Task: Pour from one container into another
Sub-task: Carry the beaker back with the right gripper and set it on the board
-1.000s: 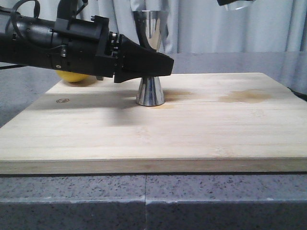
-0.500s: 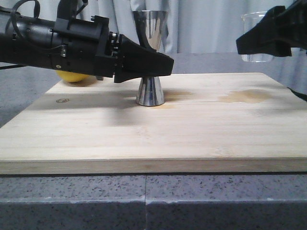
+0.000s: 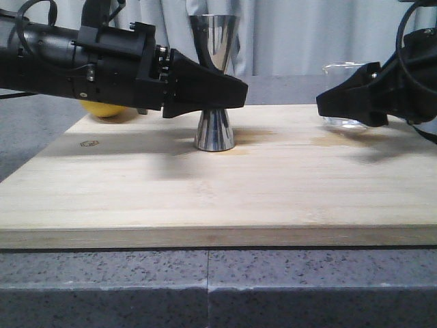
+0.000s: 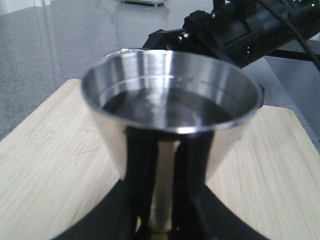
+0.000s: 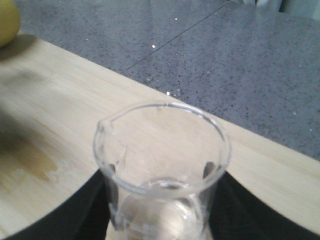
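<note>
Pale grained wooden board (image 3: 205,198) on speckled grey stone bench (image 3: 205,287). Left fingers (image 3: 235,92) clamp the shiny steel hourglass jigger (image 3: 214,130); right fingers (image 3: 328,104) clamp the clear glass beaker (image 5: 162,170).

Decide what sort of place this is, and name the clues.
Probably a kitchen or bar counter set up for drink mixing: a wooden board on speckled stone worktop, a steel jigger, a glass beaker, and what looks like a lemon.

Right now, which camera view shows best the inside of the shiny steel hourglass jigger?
The left wrist view: it looks into the shiny steel hourglass jigger, showing liquid. The front view shows only its side; the right wrist view misses it.
</note>
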`<act>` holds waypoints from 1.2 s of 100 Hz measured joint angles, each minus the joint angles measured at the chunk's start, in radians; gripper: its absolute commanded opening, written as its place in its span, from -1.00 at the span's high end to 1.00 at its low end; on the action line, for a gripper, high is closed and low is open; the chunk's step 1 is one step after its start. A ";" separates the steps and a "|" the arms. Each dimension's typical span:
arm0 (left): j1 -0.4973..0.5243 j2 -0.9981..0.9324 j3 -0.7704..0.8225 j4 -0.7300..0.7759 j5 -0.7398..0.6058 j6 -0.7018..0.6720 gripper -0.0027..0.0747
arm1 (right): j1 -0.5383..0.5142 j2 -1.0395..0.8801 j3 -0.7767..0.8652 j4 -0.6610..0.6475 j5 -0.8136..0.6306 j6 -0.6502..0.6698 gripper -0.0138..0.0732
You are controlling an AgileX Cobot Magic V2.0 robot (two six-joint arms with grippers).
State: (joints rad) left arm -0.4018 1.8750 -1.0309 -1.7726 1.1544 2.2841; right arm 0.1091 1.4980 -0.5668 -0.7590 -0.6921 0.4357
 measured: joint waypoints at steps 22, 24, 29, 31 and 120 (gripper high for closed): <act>0.000 0.000 0.000 0.000 0.000 0.000 0.83 | 0.000 0.037 0.000 0.052 -0.025 -0.036 0.05; 0.000 0.000 0.000 0.000 0.000 0.000 0.83 | 0.000 0.039 0.000 0.053 -0.029 -0.038 0.05; 0.000 0.000 0.000 0.000 0.000 0.000 0.83 | 0.000 0.044 0.000 0.058 -0.035 -0.040 0.05; 0.000 0.000 0.000 0.000 0.000 0.000 0.83 | 0.000 0.044 0.000 0.060 -0.037 -0.040 0.05; 0.000 0.000 0.000 0.000 0.000 0.000 0.83 | 0.000 -0.095 0.000 0.051 0.020 0.006 -0.65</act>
State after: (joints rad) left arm -0.4018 1.8750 -1.0309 -1.7726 1.1544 2.2841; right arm 0.1091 1.4032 -0.5668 -0.7075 -0.6723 0.4421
